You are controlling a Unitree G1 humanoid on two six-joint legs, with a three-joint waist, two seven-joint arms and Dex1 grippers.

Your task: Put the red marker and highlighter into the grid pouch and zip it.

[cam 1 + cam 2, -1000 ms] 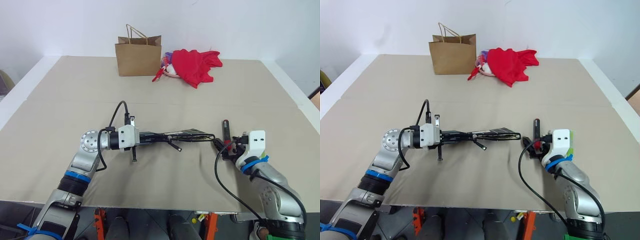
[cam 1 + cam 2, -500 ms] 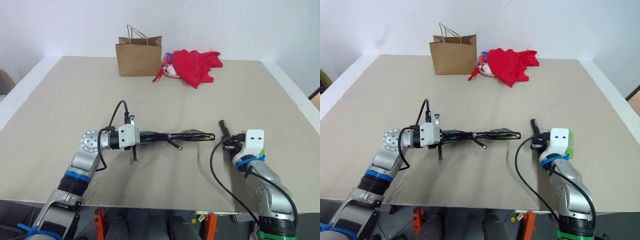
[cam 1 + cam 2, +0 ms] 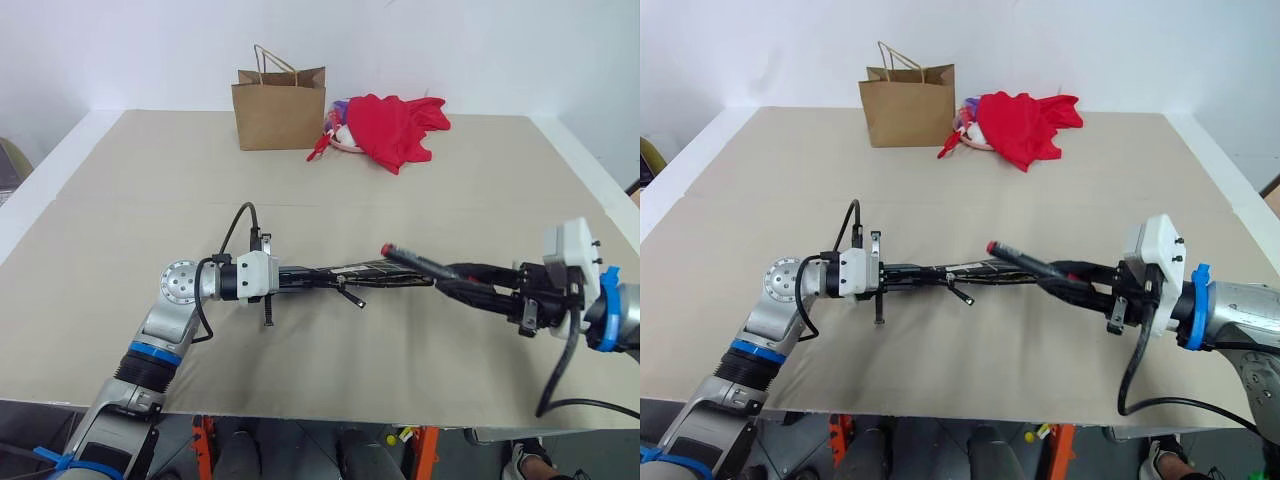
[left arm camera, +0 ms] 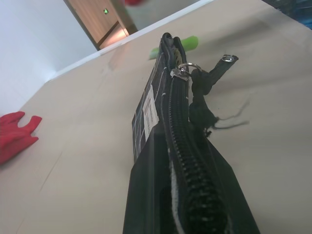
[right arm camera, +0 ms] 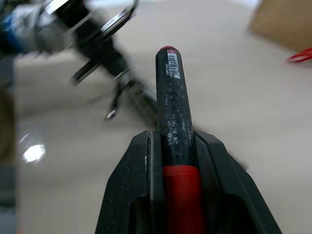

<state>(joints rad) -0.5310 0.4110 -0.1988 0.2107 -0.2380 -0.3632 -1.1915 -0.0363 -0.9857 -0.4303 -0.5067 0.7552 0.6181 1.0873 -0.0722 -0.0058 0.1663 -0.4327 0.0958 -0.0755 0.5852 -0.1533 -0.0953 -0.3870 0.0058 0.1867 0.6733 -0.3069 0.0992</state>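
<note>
The left gripper pinches the grid pouch edge-up so the right gripper's clamped red marker can enter.

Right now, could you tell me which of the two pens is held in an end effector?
The red marker: the right end effector is shut on it, above the table. The green highlighter lies loose on the table beyond the grid pouch.

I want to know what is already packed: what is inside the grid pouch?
Its inside is hidden: the grid pouch is seen edge-on, held by the left gripper. The highlighter lies on the table beyond it; the red marker is in the right gripper.
</note>
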